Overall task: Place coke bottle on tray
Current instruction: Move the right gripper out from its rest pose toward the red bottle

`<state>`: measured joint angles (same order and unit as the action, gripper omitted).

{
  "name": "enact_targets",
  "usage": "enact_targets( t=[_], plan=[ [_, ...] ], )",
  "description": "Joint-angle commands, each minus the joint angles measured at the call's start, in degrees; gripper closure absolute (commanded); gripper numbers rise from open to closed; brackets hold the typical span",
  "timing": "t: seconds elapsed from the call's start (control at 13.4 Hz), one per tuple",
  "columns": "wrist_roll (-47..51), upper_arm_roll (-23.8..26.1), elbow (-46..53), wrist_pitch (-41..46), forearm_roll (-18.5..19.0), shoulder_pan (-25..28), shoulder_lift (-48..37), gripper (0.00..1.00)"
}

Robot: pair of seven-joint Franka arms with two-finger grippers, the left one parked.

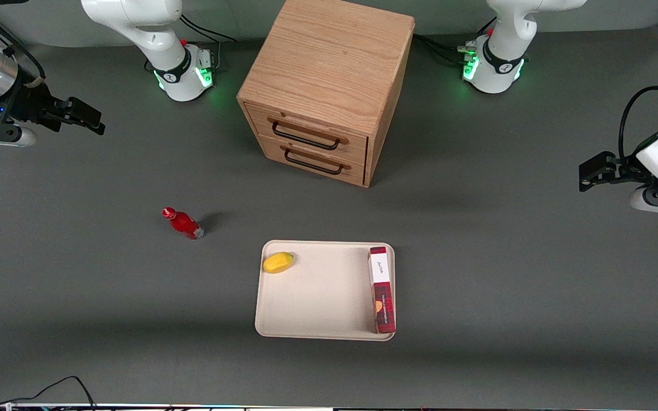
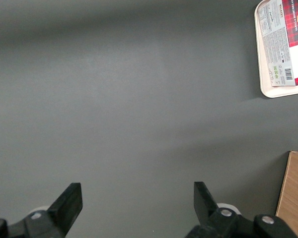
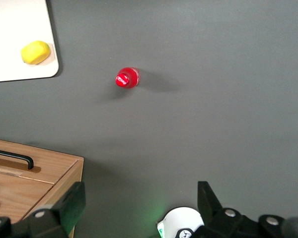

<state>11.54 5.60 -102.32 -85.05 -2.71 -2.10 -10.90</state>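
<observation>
I see the bottle (image 1: 183,222) standing on the table (image 1: 77,297), apart from the tray (image 1: 317,308), toward my working arm's end. On the tray sit a fruit (image 1: 278,262) and a box (image 1: 381,289) at its two ends. The cabinet (image 1: 329,85) stands farther from the front camera than the tray. My gripper (image 1: 86,119) hangs open above the table, well apart from the bottle.

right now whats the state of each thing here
coke bottle: upright on the table, capped, off the tray
tray: flat on the table, holding two things
yellow fruit: lying in a tray corner
red-and-white box: lying along one tray edge
drawer cabinet: both drawers shut
tool: open, raised, far from the bottle, at the working arm's end
</observation>
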Motion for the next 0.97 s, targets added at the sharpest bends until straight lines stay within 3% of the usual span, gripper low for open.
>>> enact_targets(
  t=[0.0, 0.52, 0.9],
  plan=[
    [2.5, 0.0, 2.5, 1.9, -0.8, -0.1, 0.9, 0.0],
    [2.8, 1.0, 4.4, -0.7, -1.2, 1.1, 3.5, 0.0],
    [6.6, 1.5, -2.6, -19.8, -0.8, 1.6, 15.6, 0.0]
  ],
)
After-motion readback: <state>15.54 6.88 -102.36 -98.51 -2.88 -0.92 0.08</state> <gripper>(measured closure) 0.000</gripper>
